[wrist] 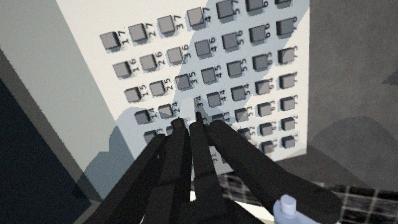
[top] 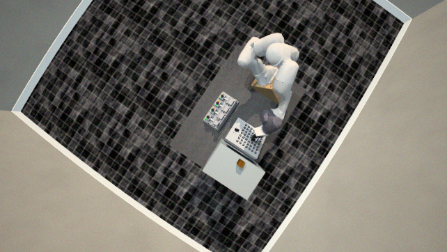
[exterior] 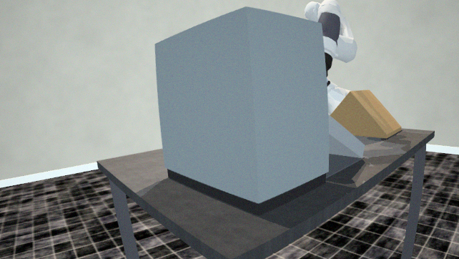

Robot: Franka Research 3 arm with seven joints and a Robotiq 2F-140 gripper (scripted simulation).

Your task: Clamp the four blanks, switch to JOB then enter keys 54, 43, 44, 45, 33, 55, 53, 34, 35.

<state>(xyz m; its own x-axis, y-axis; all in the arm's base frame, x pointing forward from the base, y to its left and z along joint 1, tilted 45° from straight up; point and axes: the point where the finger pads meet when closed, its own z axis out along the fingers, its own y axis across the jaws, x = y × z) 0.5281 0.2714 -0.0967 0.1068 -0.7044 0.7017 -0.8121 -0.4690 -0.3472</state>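
The gripper (top: 255,138) (wrist: 189,121) is shut and holds nothing. Its fingertips are over the key panel (top: 231,138) (wrist: 85,30) at the place of key 34, whose printed name shows beside them. A pale patch is where that key's cap would show; whether it is down I cannot tell. Key 35 (wrist: 183,82) and key 44 (wrist: 214,99) show, unlit; the fingers hide key 33. The black selector (top: 237,129) is too small to read. The vise unit (top: 218,128) shows amber and green spots at its four stations; the blanks' seating is too small to judge. The amber lamp (top: 240,163) looks dull.
The tall cabinet (top: 228,175) (exterior: 207,107) stands in front of the key panel and hides most of it in the exterior view. A tan wedge-shaped block (top: 267,92) (exterior: 357,114) stands by the arm's base. The vise unit is left of the panel in the top view.
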